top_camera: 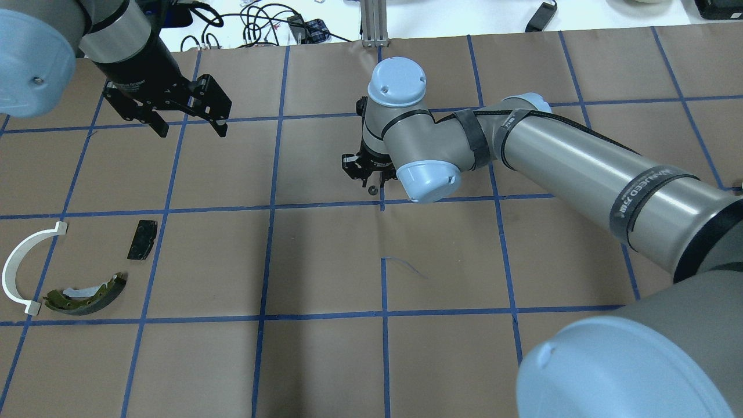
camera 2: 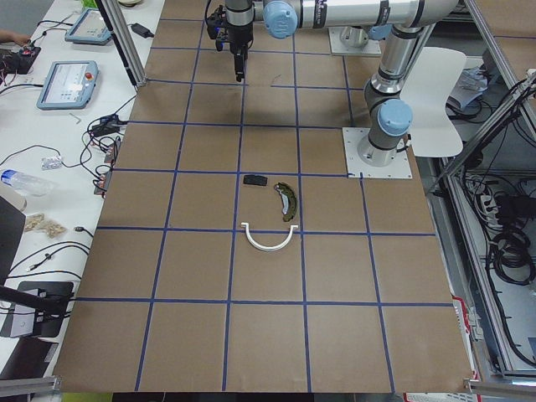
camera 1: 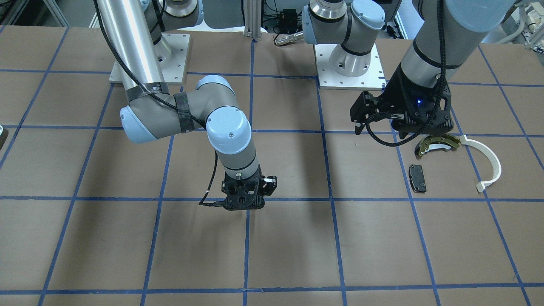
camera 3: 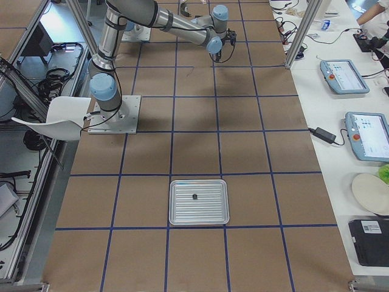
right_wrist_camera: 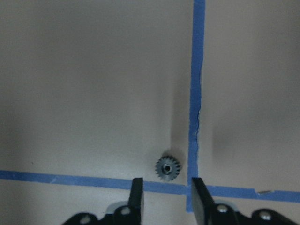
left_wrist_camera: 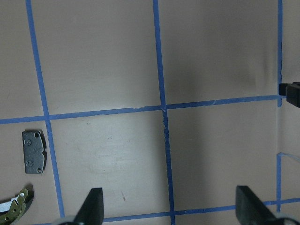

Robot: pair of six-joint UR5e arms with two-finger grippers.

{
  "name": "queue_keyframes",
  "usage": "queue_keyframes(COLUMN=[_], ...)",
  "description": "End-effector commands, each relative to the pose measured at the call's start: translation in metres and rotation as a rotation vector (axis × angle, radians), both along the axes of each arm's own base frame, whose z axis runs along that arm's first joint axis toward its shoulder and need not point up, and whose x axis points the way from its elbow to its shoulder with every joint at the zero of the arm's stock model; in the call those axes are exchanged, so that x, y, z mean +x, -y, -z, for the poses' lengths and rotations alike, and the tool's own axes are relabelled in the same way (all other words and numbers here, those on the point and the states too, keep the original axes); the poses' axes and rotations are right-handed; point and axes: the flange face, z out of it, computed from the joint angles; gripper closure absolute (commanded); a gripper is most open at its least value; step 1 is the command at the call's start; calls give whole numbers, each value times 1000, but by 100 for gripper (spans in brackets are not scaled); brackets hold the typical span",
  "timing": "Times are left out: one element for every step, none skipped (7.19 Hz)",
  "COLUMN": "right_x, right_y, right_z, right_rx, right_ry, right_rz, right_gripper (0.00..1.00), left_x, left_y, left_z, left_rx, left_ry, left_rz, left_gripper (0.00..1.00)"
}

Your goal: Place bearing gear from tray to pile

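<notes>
1. Grey metal bearing gear [right_wrist_camera: 168, 168] lies flat on the table [right_wrist_camera: 84, 70], just beside a blue tape line [right_wrist_camera: 196, 93] and well apart from the pile [top_camera: 101, 295].
2. It looks small, light and stiff; a pinch across the toothed rim should hold.
3. The right gripper [right_wrist_camera: 167, 181] hovers over it with jaws narrowly apart; the left gripper [left_wrist_camera: 169, 191] has jaws wide apart and empty.

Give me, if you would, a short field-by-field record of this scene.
gear: small, toothed, loose on the table near its middle, not held
right tool: open, empty, directly over the gear
pile: brake shoe, white arc, black pad; pad lies apart from the other two
left tool: open, empty, above the table, short of the pile
tray: holds one small dark item, too small to identify
task state: gear not yet at the pile
</notes>
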Motion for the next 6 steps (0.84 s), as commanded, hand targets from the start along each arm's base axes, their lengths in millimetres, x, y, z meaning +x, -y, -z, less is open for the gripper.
queue_keyframes(right_x=[-28,-89,-154,-216,-292,-381], right_y=[17,41,52,50,47,48], right_z=[-19,-36,-56,-60,-58,-56], right_rx=[-49,-69,-80,-46,-19,-13], right_ry=[-15,-26,-35,-49,-72,-71], right_rz=[-24,35,88,145,217,305], right_gripper=[0,0,0,0,0,0], left_x=[-1,0,0,-5,-23,-40], left_y=[16,19,25,34,37,41], left_z=[20,28,36,45,54,71], left_rx=[-38,-26,-13,-31,-24,4], left_ry=[-7,-5,-5,-10,-21,-27], left_rz=[6,2,-1,-14,-16,-20], left_gripper=[0,0,0,0,0,0])
